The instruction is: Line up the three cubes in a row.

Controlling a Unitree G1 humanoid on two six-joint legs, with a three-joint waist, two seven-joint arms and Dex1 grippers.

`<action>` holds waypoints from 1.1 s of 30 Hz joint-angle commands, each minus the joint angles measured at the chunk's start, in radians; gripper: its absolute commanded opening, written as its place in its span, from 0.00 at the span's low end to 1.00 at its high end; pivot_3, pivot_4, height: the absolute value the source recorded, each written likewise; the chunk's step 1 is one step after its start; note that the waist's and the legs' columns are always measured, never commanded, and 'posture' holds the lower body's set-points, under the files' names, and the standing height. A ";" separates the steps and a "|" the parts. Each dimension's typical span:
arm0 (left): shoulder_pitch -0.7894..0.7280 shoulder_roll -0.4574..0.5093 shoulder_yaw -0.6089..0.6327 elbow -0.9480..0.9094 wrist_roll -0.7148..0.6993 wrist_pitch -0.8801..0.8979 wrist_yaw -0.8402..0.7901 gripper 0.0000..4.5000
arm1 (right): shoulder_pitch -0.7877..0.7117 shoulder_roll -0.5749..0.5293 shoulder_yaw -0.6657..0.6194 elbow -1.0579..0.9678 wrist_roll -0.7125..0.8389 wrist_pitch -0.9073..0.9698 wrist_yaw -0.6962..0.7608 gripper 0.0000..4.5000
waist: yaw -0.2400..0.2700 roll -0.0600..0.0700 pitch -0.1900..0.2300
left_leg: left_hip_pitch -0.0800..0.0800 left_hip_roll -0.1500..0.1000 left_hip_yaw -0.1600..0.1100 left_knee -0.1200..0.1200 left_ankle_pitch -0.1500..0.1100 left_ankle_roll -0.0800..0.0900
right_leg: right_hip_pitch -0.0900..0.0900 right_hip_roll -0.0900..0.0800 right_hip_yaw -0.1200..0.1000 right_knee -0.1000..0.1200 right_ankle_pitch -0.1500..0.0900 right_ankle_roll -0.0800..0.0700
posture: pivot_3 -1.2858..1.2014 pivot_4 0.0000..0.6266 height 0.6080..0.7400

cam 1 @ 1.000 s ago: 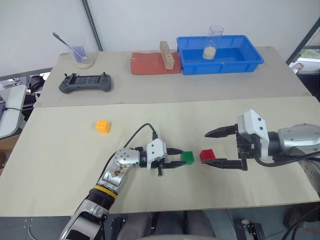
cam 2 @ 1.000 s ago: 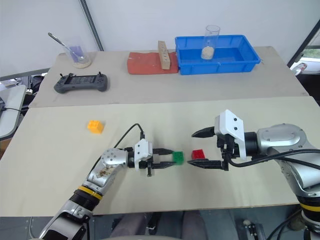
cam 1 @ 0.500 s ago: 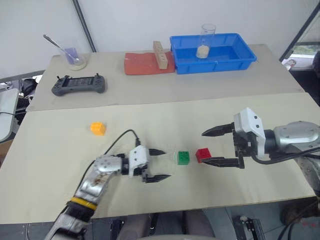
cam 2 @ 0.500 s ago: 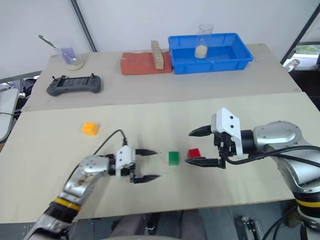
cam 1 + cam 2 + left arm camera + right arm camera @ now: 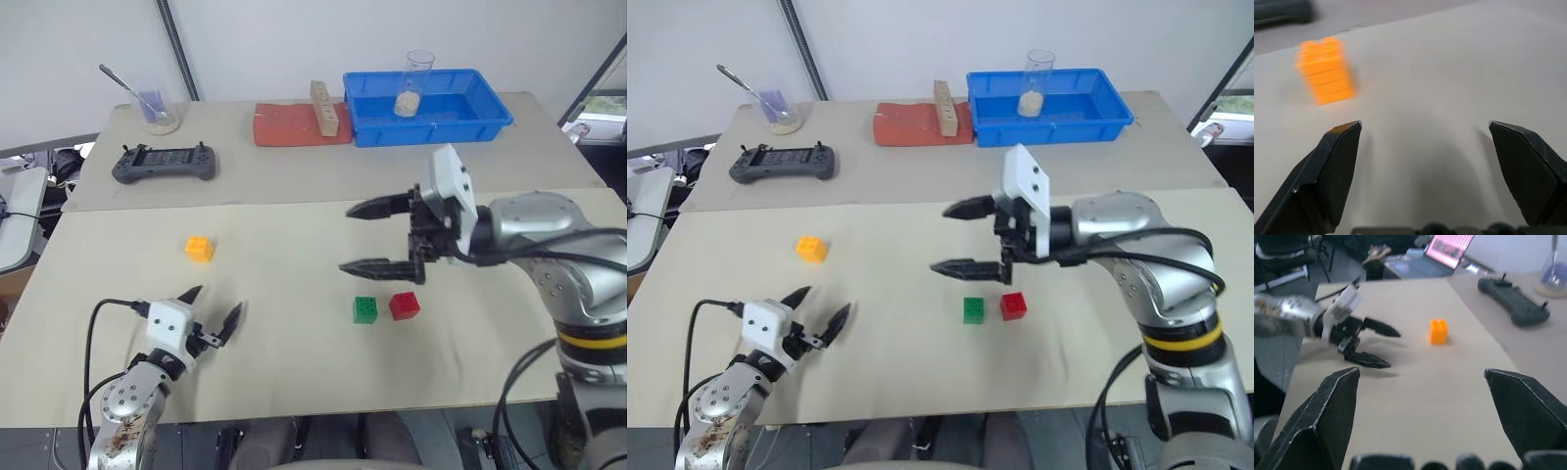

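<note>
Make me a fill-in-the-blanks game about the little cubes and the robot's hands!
1. The green cube sits right beside the ____ cube.
2. The cube lying alone, away from the other two, is the ____ one.
3. The left gripper has its fingers ____ and holds nothing.
4. The glass standing in the blue bin has something ____ in colour at its bottom.

Missing words: red; orange; open; pale
</note>
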 commanded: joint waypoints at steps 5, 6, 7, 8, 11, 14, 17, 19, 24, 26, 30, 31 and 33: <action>-0.165 0.018 0.041 0.142 0.010 0.003 0.086 0.98 | -0.115 0.098 -0.023 -0.005 0.047 0.081 -0.096 1.00 | 0.001 0.000 0.000 | 0.000 -0.001 0.000 0.000 0.000 0.001 | -0.002 0.000 0.000 0.001 0.001 0.000 | 0.52 0.24 1.00; -0.187 0.019 0.039 0.169 0.007 0.000 0.086 0.98 | -0.121 0.107 -0.025 -0.009 0.051 0.090 -0.105 1.00 | -0.001 0.000 0.000 | -0.001 0.000 0.000 0.000 0.000 0.001 | -0.003 0.001 0.000 0.001 0.001 -0.001 | 0.52 0.24 1.00; -0.212 0.023 0.033 0.198 0.006 -0.004 0.080 0.98 | -0.125 0.112 -0.026 -0.011 0.055 0.096 -0.111 1.00 | -0.002 0.000 0.000 | -0.002 0.000 0.000 0.000 0.000 0.000 | -0.005 0.001 0.000 0.001 0.002 -0.001 | 0.52 0.24 1.00; -0.233 0.025 0.027 0.225 0.003 -0.008 0.072 0.98 | -0.127 0.116 -0.026 -0.015 0.057 0.101 -0.117 1.00 | -0.003 0.000 0.000 | -0.003 0.000 0.000 0.000 0.001 0.001 | -0.006 0.001 0.000 0.002 0.003 -0.001 | 0.52 0.24 1.00; -0.295 0.032 0.020 0.316 0.006 -0.034 0.059 0.98 | -0.129 0.118 -0.031 -0.032 0.070 0.116 -0.133 1.00 | -0.005 -0.001 0.000 | -0.004 0.000 0.001 0.000 0.002 0.001 | -0.008 0.001 0.000 0.002 0.004 -0.002 | 0.52 0.24 1.00; -0.346 0.038 0.021 0.405 0.013 -0.064 0.057 0.98 | -0.131 0.115 -0.037 -0.042 0.076 0.127 -0.147 1.00 | -0.006 -0.001 -0.001 | -0.005 0.000 0.001 0.000 0.003 0.002 | -0.010 0.002 0.000 0.003 0.004 -0.003 | 0.52 0.24 1.00; -0.386 0.042 0.013 0.467 0.018 -0.095 0.054 0.98 | -0.129 0.109 -0.042 -0.048 0.078 0.135 -0.160 1.00 | -0.005 -0.001 -0.001 | -0.005 0.001 0.001 0.000 0.003 0.001 | -0.010 0.003 0.000 0.004 0.005 -0.003 | 0.52 0.24 1.00; -0.403 0.042 0.005 0.491 0.018 -0.112 0.044 0.98 | -0.122 0.102 -0.044 -0.054 0.079 0.140 -0.166 1.00 | -0.006 -0.001 -0.001 | -0.005 0.001 0.001 0.000 0.003 0.001 | -0.010 0.002 0.001 0.004 0.005 -0.003 | 0.52 0.24 1.00; -0.435 0.040 -0.002 0.534 0.015 -0.132 0.037 0.61 | -0.116 0.090 -0.047 -0.057 0.084 0.142 -0.179 1.00 | -0.004 0.000 -0.001 | -0.005 0.001 0.001 0.000 0.004 0.001 | -0.010 0.003 0.001 0.004 0.005 -0.003 | 0.52 0.24 1.00; -0.439 0.039 -0.004 0.541 0.015 -0.138 0.035 0.39 | -0.113 0.085 -0.046 -0.058 0.083 0.140 -0.180 1.00 | -0.004 0.000 -0.001 | -0.005 0.001 0.001 0.000 0.004 0.001 | -0.010 0.002 0.001 0.004 0.005 -0.003 | 0.52 0.24 1.00; -0.437 0.039 -0.023 0.516 0.003 -0.130 0.008 0.30 | -0.101 0.074 -0.047 -0.061 0.076 0.133 -0.179 1.00 | -0.004 0.000 -0.001 | -0.005 0.001 0.001 0.000 0.004 0.001 | -0.010 0.002 0.001 0.004 0.005 -0.003 | 0.52 0.24 1.00; -0.431 0.045 -0.044 0.495 0.007 -0.126 -0.014 0.30 | -0.093 0.068 -0.047 -0.063 0.071 0.125 -0.176 1.00 | -0.004 0.000 -0.001 | -0.005 0.001 0.001 0.000 0.004 0.001 | -0.010 0.002 0.001 0.004 0.006 -0.003 | 0.52 0.24 1.00; -0.417 0.058 -0.101 0.425 -0.009 -0.091 -0.091 0.30 | -0.062 0.042 -0.043 -0.069 0.047 0.088 -0.152 1.00 | -0.003 0.000 -0.001 | -0.006 0.001 0.001 0.000 0.004 0.001 | -0.010 0.002 0.001 0.004 0.006 -0.003 | 0.52 0.24 1.00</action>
